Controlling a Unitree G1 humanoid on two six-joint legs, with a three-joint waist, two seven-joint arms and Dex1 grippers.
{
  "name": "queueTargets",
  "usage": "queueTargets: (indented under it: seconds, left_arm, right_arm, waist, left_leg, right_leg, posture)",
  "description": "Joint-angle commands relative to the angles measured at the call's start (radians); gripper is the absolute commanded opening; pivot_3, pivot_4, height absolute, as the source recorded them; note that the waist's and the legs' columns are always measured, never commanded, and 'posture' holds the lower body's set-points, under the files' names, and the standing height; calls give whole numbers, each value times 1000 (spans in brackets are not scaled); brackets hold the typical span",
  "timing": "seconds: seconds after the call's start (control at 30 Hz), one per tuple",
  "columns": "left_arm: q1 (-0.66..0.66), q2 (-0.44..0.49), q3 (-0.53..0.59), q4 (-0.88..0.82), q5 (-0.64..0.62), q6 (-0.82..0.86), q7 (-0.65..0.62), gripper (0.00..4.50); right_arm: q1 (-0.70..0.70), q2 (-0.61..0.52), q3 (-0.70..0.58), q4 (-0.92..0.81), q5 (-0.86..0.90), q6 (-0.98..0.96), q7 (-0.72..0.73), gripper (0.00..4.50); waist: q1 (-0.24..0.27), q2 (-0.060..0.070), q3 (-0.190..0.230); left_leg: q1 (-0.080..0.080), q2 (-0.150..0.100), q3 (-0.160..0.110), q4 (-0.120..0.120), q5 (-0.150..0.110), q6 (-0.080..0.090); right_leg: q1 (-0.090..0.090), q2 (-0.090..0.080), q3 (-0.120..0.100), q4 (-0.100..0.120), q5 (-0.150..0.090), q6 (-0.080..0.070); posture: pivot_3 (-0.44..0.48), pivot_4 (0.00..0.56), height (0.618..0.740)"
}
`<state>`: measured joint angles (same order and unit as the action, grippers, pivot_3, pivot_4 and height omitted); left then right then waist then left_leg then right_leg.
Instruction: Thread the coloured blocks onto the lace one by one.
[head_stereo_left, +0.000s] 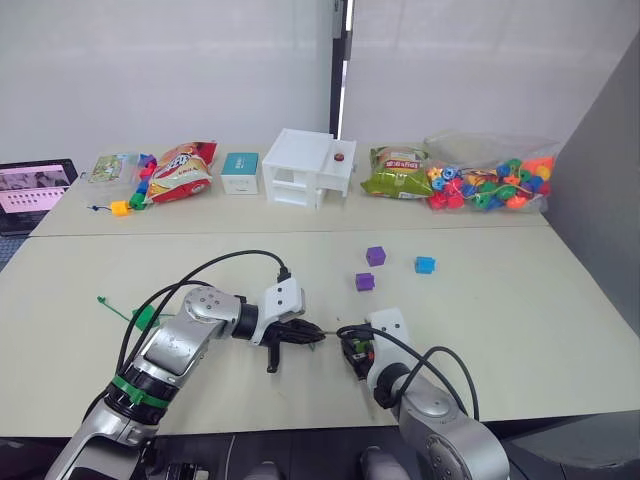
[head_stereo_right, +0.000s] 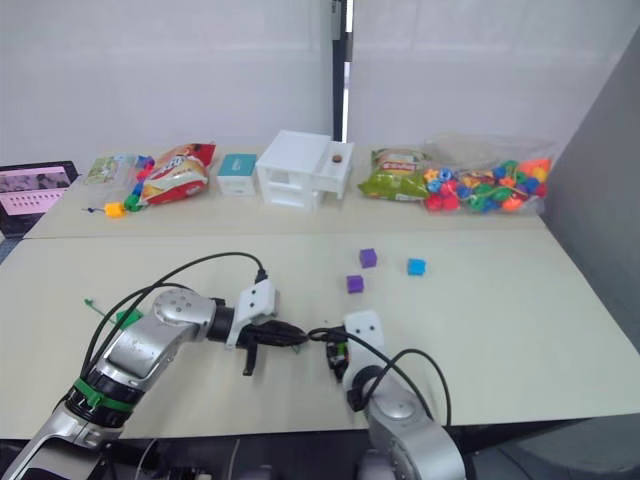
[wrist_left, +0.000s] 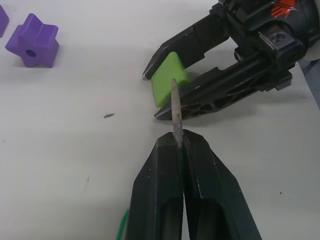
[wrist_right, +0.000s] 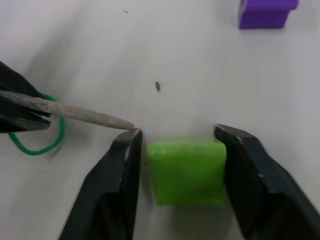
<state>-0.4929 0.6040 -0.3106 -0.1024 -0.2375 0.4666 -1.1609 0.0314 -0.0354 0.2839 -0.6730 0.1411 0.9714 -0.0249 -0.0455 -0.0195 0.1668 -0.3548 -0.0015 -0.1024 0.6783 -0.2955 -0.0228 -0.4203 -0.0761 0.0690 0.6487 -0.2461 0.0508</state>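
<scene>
Both arms are clad in silver-grey metallic shells with rounded joints. A bright green band is wrapped around the left arm near its elbow. White, boxy housings are mounted at both wrists, and thick black cables are looped from the forearms to these housings. The left gripper (wrist_left: 176, 142) is formed of two black, tapering fingers with smooth faces. The right gripper (wrist_left: 165, 92) is built of black ribbed fingers on a blocky black base, where screws and an orange-red marking are seen.
</scene>
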Motion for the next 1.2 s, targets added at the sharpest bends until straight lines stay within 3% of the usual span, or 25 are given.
queueTargets:
  seconds: [0.03, 0.1, 0.3, 0.43, 0.53, 0.77, 1.07, 1.2]
  left_arm:
    - [-3, 13, 27, -31, -20, 14, -2, 0]
    - [-3, 14, 39, -36, -30, 29, 4, 0]
    - [0, 30, 83, -122, -90, 142, 29, 0]
    - [17, 70, 72, -220, -101, 258, 63, 0]
    - [39, 109, 54, -288, -102, 316, 73, 0]
    - [80, 120, 56, -395, -140, 450, 154, 0]
    - [132, 128, 77, -451, -163, 473, 218, 0]
    - [129, 137, 76, -457, -173, 468, 227, 0]
  right_arm:
    - [8, -49, -66, -87, 19, 34, 37, 4000]
    - [-3, -108, -86, -141, 43, 61, 90, 4452]
    - [-82, -443, -178, -179, 242, 48, 482, 4452]
    - [-236, -648, -164, 18, 272, -140, 780, 4452]
    - [-361, -729, -84, 208, 213, -326, 957, 4452]
    - [-545, -754, 100, 611, 55, -756, 1316, 4452]
    - [-669, -645, 149, 884, -46, -959, 1417, 4452]
    - [-683, -608, 141, 930, -68, -975, 1419, 3329]
  waist:
    - [6, 0, 0]
    - [6, 0, 0]
    - [-2, 0, 0]
    - [-4, -1, 1]
    - [-2, -1, 1]
    - [6, -2, 1]
    - [0, -2, 2]
    - [2, -2, 2]
  left_leg:
    - [0, 0, 0, 0, 0, 0]
    - [-1, -1, 0, 0, 0, 0]
    - [-1, 0, 0, 0, 0, 0]
    - [-1, 0, 0, 0, 0, 1]
    - [0, 0, 1, 0, 0, 1]
    - [-2, 0, 1, 1, 0, 1]
    - [-2, 0, 1, 1, 0, 0]
    - [-2, 0, 1, 1, 0, 0]
  right_leg:
    - [0, 0, 0, 0, 0, 0]
    - [0, -1, 0, 0, 0, 0]
    - [-1, 0, 0, -1, 0, 0]
    - [1, 1, 0, -2, 0, 0]
    - [1, 0, 0, -2, 0, 1]
    - [0, -1, 0, -2, 0, 1]
    - [-1, -1, 0, -1, 0, 0]
    - [-1, -1, 0, -1, 0, 0]
  posture:
    - [0, 150, 740]
    - [0, 150, 740]
    - [0, 150, 740]
    - [0, 150, 740]
    - [0, 150, 740]
    - [0, 150, 740]
    - [0, 150, 740]
    - [0, 150, 740]
